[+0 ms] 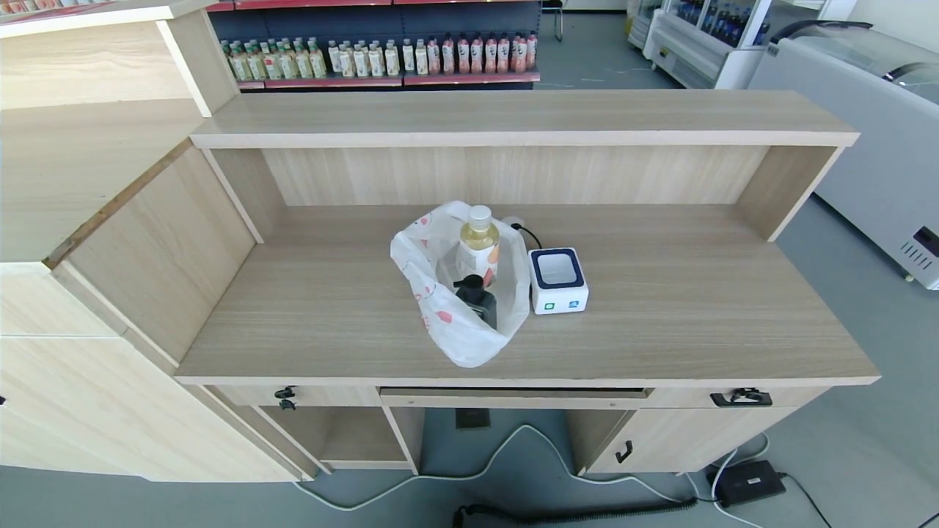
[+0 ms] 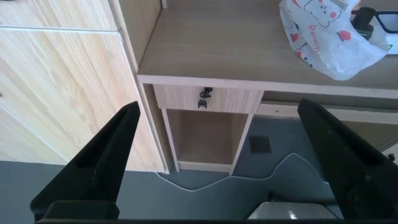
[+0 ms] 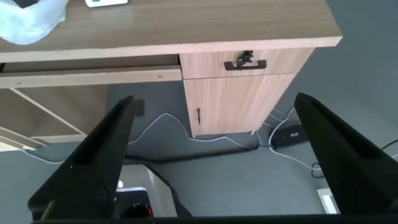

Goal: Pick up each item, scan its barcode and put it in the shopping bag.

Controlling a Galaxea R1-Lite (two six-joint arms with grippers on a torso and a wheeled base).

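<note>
Your left gripper (image 2: 219, 112) and right gripper (image 3: 214, 102) both hang spread wide and empty, high by the desk's (image 1: 697, 315) front edge. On the desk, the shopping bag (image 1: 433, 293) just beside the scanner (image 1: 557, 280) already holds a bottle (image 1: 478, 246) and what looks like a dark container (image 1: 477, 295). You seem to be at or near the end of the task.

The wooden surface (image 1: 660, 308) is carrying a white shopping bag (image 1: 440, 323), sitting well ahead of the left fingers (image 2: 106, 162), and a small scanner (image 1: 557, 282) just beside it, sitting nearer the right fingers (image 3: 93, 162).
</note>
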